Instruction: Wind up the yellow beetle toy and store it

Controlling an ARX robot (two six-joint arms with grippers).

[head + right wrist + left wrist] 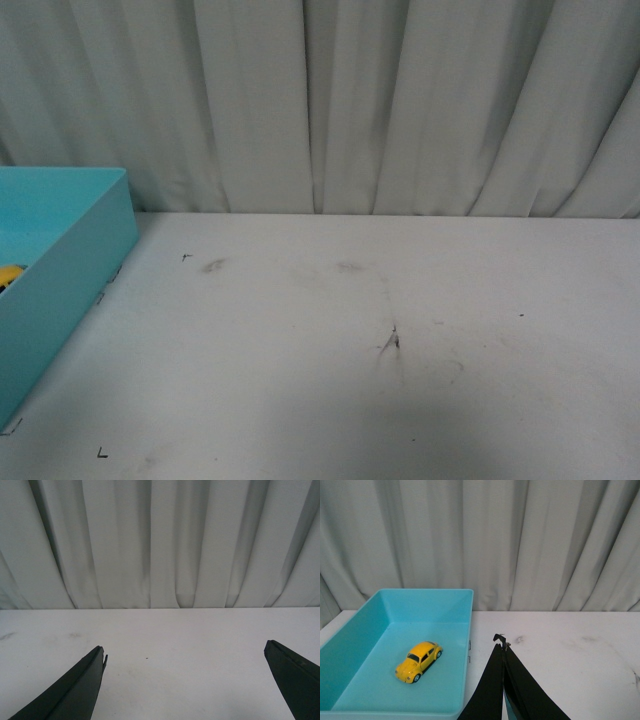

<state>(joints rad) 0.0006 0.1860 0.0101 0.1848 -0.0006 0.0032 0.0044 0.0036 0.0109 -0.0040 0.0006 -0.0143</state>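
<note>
Front view: a teal bin (70, 250) sits at the far left of the white table (350, 380), and a sliver of the yellow toy (10, 275) shows inside it at the picture's edge. Scuffs and small black corner marks dot the table to the right of the bin, and a pale pleated curtain (400, 100) hangs behind the table's back edge. Neither arm shows in this view.

The left wrist view shows the bin from above its near rim. The toy lies on the bin's floor, on its wheels, roughly in the middle and clear of all four walls, its nose turned toward the near wall. Beside the bin, over bare table, the left gripper (502, 647) has its two dark fingers pressed together with nothing between them.

In the right wrist view, the right gripper (185, 652) has its fingers spread wide apart, one at each lower side of the picture, holding nothing above bare table with the curtain beyond.
</note>
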